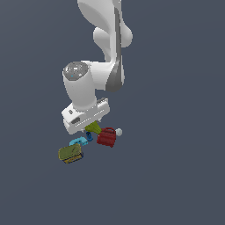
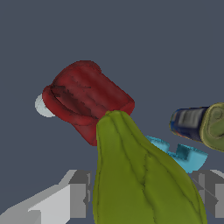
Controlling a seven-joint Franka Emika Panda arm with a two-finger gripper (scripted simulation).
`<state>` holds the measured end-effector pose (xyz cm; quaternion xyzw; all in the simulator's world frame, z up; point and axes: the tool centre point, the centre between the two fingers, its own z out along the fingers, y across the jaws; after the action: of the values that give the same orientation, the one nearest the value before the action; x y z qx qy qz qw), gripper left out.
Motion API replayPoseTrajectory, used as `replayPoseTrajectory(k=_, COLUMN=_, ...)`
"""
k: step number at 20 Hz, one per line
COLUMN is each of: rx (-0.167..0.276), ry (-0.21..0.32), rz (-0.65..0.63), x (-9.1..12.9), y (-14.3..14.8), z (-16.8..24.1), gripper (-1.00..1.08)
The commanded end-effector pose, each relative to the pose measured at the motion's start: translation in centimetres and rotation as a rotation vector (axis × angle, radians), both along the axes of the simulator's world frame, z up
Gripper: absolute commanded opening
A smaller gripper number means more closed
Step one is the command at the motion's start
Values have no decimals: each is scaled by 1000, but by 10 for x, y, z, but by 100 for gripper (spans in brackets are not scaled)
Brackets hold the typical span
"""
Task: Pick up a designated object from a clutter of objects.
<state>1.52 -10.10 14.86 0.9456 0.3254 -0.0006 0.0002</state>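
The designated object (image 2: 140, 175), a glossy yellow-green pear-like blob, fills the gap between my grey fingers (image 2: 76, 194), and both pads touch its sides. Its narrow end points toward the red ribbed cylinder (image 2: 87, 100). In the exterior view the designated object (image 1: 93, 128) shows just under the white hand, with my gripper (image 1: 91, 127) shut on it. I cannot tell whether it rests on the floor or hangs just above it. The rest of the clutter of objects lies close around it.
The red cylinder (image 1: 107, 136) lies beside the pear toward the exterior view's right, with a tiny white ball (image 1: 118, 131) past it. A cyan piece (image 1: 78, 141), a small blue piece (image 1: 89, 136) and an olive box (image 1: 70, 153) lie toward the exterior view's left.
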Motion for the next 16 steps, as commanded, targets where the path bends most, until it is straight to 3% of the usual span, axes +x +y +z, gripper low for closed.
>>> replayPoseTrajectory(k=1, rx=0, ry=-2, rz=1, x=11, y=18, z=24, gripper=-100)
replayPoseTrajectory(k=16, rx=1, ry=-1, rz=0, x=75, y=112, z=151, gripper=-100)
